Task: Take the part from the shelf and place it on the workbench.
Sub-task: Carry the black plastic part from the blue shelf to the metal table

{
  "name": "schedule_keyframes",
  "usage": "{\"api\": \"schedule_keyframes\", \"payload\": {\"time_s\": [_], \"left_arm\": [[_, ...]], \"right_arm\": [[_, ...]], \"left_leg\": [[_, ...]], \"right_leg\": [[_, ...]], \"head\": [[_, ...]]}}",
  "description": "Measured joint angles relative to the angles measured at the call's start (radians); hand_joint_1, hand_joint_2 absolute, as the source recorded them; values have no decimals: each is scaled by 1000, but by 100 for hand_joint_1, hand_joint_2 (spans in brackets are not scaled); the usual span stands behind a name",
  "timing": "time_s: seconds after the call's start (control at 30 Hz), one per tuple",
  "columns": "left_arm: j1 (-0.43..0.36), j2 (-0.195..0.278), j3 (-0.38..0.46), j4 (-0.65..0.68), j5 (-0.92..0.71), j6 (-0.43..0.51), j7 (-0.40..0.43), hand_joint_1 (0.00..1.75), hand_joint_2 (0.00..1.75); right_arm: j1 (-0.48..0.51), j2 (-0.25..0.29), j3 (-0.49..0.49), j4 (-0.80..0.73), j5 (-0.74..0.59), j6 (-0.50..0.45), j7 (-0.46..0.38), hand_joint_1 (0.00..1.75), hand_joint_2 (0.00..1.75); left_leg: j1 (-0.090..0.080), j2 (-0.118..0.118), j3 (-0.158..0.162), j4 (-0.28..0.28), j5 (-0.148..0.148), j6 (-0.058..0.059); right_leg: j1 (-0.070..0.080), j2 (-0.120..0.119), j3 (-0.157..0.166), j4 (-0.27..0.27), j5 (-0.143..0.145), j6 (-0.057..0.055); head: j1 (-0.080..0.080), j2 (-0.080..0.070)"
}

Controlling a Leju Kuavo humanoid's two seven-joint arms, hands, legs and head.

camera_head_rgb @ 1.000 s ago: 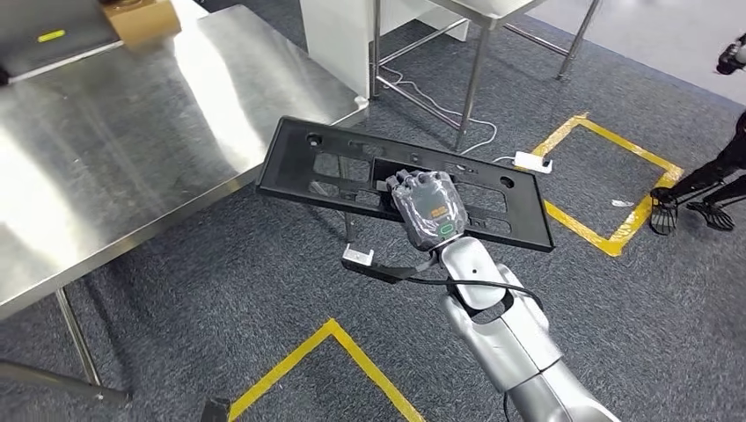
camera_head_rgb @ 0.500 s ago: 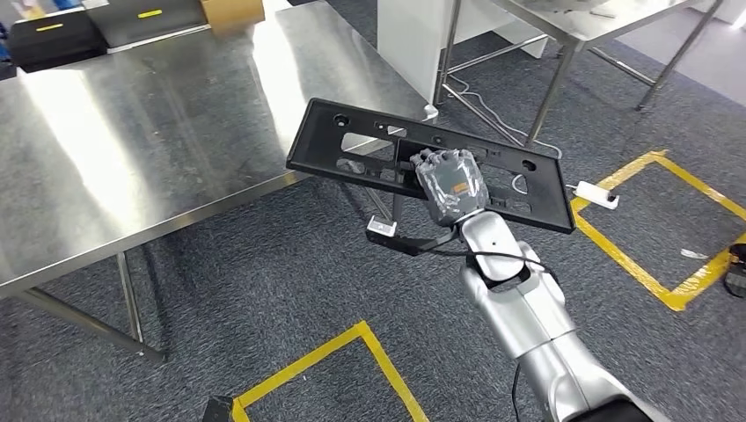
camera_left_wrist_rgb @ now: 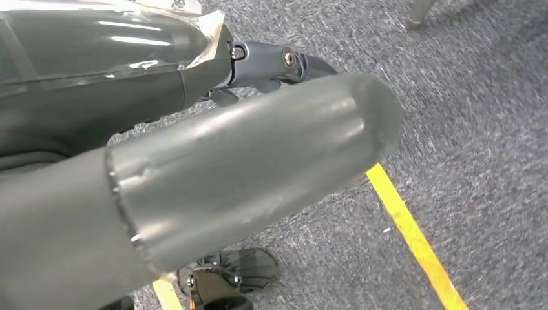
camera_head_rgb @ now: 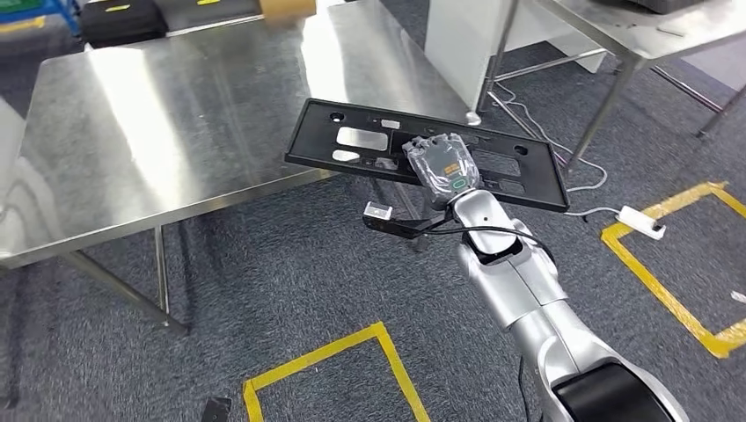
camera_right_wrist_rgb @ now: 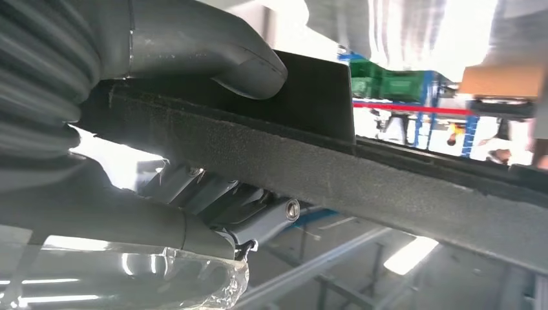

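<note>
My right hand (camera_head_rgb: pixel 444 167) grips a long flat black part (camera_head_rgb: pixel 312 145) with several cut-outs, holding it near its middle and roughly level. The part's left end overlaps the front right edge of the steel workbench (camera_head_rgb: pixel 176 114) in the head view; the rest hangs over the carpet. In the right wrist view the thumb (camera_right_wrist_rgb: pixel 213 51) lies on one face of the part's edge (camera_right_wrist_rgb: pixel 400 187) and the darker fingers lie on the other face. My left hand (camera_left_wrist_rgb: pixel 245 168) hangs over the carpet and holds nothing.
A cardboard box (camera_head_rgb: pixel 288 7) and a black case (camera_head_rgb: pixel 123 19) sit at the workbench's far end. A second steel table (camera_head_rgb: pixel 633 26) stands at the back right beside a white cabinet (camera_head_rgb: pixel 457 44). A white power strip (camera_head_rgb: pixel 640 221) and yellow tape lines (camera_head_rgb: pixel 387 352) lie on the carpet.
The whole picture has shifted: the camera has moved and the workbench now lies nearer and more central. The part, held throughout, has come from beside the bench's corner to over its edge.
</note>
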Motion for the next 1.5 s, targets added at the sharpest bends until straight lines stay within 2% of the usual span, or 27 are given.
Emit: {"api": "schedule_keyframes", "payload": {"time_s": [0.07,0.1,0.17,0.23,0.3,0.33,0.37,0.43,0.5,0.57,0.6,0.67,0.73,0.8,0.83,0.87,0.93,1.0,1.1,1.17,1.23,1.3,1.33,1.37,1.43,1.47,1.5], "left_arm": [[0,0,0,0,1,-1,1,0,0],[1,0,0,0,2,0,1,0,0],[-1,0,1,0,6,3,2,0,0],[-5,0,1,0,11,3,2,0,0],[-5,-1,1,0,13,-2,5,0,0],[-4,-1,2,0,13,-4,7,0,0],[-3,0,2,0,12,-5,9,0,0],[-2,0,3,0,11,-6,11,0,0],[-1,0,3,0,12,-18,12,0,0],[3,2,4,0,14,-34,12,0,0],[7,3,4,0,15,-40,12,0,0],[9,4,4,0,16,-43,12,0,0],[8,4,4,0,16,-44,12,0,0],[8,6,4,0,15,-41,13,0,0],[9,6,4,0,14,-40,14,0,0],[9,7,4,0,14,-38,15,0,0],[8,8,4,0,12,-38,15,0,0],[7,9,4,0,8,-40,17,0,0],[7,9,4,0,2,-50,22,0,0],[6,10,4,0,2,-64,24,0,0],[2,9,4,0,2,-73,27,0,0],[1,9,5,0,3,-72,32,0,0],[2,9,5,0,3,-71,33,0,0],[3,9,6,0,3,-72,34,0,0],[3,9,7,0,5,-82,32,0,0],[4,9,9,0,6,-89,30,0,0],[4,9,10,0,6,-98,29,0,0]], "right_arm": [[-5,7,1,8,1,0,-2,173,175],[-6,11,1,12,0,0,-5,173,175],[-14,18,3,24,-8,0,-17,173,175],[-21,18,6,42,-19,0,-30,173,175],[-21,18,9,63,-27,0,-37,173,175],[-21,19,11,71,-29,0,-41,173,175],[-23,20,12,76,-31,0,-44,173,175],[-30,23,14,85,-33,0,-48,173,175],[-36,29,19,94,-32,2,-49,173,175],[-39,37,23,100,-32,3,-49,173,175],[-40,42,25,101,-32,4,-48,173,175],[-45,50,26,103,-32,4,-48,173,175],[-47,53,28,106,-33,6,-47,173,175],[-45,52,31,111,-34,9,-44,173,175],[-45,52,32,113,-35,10,-42,173,175],[-45,53,34,114,-35,10,-40,173,175],[-46,53,37,115,-35,10,-35,173,175],[-49,51,39,115,-34,11,-31,173,175],[-50,48,44,114,-26,12,-19,173,175],[-51,43,45,114,-19,10,-10,173,175],[-47,32,47,115,-15,7,-5,173,175],[-38,22,50,117,-12,5,-3,173,175],[-35,18,52,119,-11,5,-3,173,175],[-32,16,53,120,-8,4,-3,173,175],[-33,13,56,121,-2,4,-2,173,175],[-35,13,58,122,3,3,-2,173,175],[-36,14,60,122,7,3,0,173,175]], "left_leg": [[-2,-25,2,-6,1,9],[0,-37,8,-13,4,14],[7,-60,20,-27,12,26],[10,-85,22,-31,14,32],[11,-119,22,-30,14,32],[11,-136,22,-28,14,32],[12,-152,22,-26,13,31],[11,-179,18,-18,10,23],[11,-200,8,-11,8,11],[14,-218,-1,-12,11,-2],[15,-214,-4,-9,10,-7],[13,-163,-26,37,-18,-17],[16,-98,-84,158,-78,-26],[22,-79,-139,260,-112,-33],[23,-76,-142,262,-102,-34],[24,-71,-124,223,-76,-33],[20,-40,-48,88,-19,-26],[12,-15,-1,6,1,-15],[9,-35,3,-7,0,3],[13,-49,11,-18,5,16],[14,-63,15,-22,7,25],[14,-80,15,-22,5,28],[14,-89,15,-21,4,28],[14,-97,16,-20,3,27],[14,-108,17,-16,-1,22],[13,-112,17,-13,-3,18],[11,-114,16,-11,-6,13]], "right_leg": [[5,-21,5,-3,-5,9],[5,-16,6,0,-10,13],[4,32,-17,56,-39,15],[-4,87,-79,184,-88,9],[-7,101,-133,276,-109,15],[-9,104,-136,267,-95,24],[-12,109,-118,218,-67,34],[-21,149,-58,78,-5,50],[-25,177,-28,8,22,46],[-23,161,-28,4,24,31],[-24,151,-26,2,26,24],[-28,130,-20,-3,28,7],[-24,106,-15,-3,23,-6],[-19,78,-12,-3,18,-11],[-18,65,-11,-3,17,-12],[-18,53,-9,-3,14,-11],[-14,32,-2,-3,8,-4],[-7,15,4,-4,1,6],[-1,0,8,-7,-6,21],[-3,37,-8,31,-27,26],[-7,87,-67,146,-74,22],[-9,102,-133,258,-106,24],[-9,103,-146,268,-100,31],[-10,104,-138,235,-77,40],[-13,106,-83,97,-10,55],[-13,108,-57,39,15,55],[-12,110,-41,6,28,50]], "head": [[1,0],[2,0],[2,0],[5,0],[7,0],[8,0],[8,0],[8,0],[8,0],[8,0],[8,0],[-2,0],[-12,0],[-13,0],[-14,0],[-14,0],[-14,0],[-12,0],[-9,0],[-7,0],[-4,0],[-1,0],[-1,0],[0,0],[0,0],[0,0],[0,0]]}}
